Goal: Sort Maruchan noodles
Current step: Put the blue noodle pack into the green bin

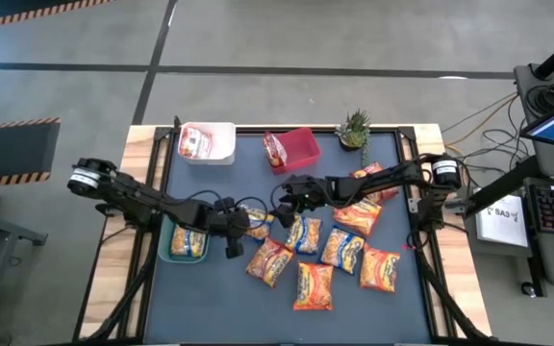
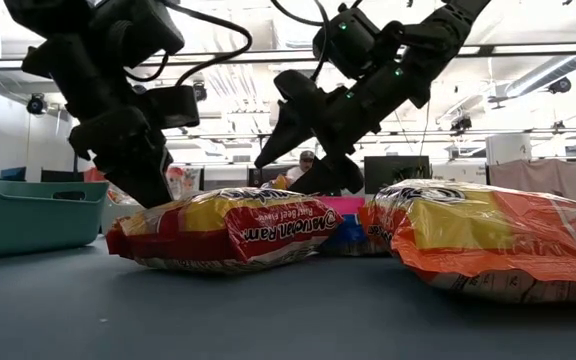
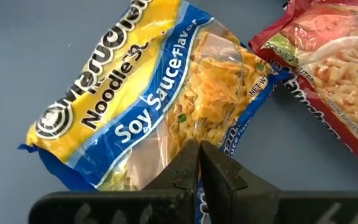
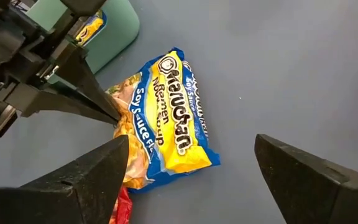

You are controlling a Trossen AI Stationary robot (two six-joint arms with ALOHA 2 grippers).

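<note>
Near packets: red packet (image 2: 223, 232) and orange packet (image 2: 498, 240) flat on mat.
Soy sauce packet (image 4: 169, 112): lying beside green bin (image 4: 101, 28), long axis slanting across.
Left gripper (image 4: 107, 109): pinched shut on its edge.
Right gripper (image 1: 291, 195): spread wide, empty, directly above.

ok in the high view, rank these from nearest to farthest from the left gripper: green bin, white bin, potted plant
Measured from the left gripper, shut on a yellow-blue soy sauce packet near the table's middle:
1. green bin, beside it at the table's left edge.
2. white bin, at the far edge, left of centre.
3. potted plant, at the far right corner.
</note>
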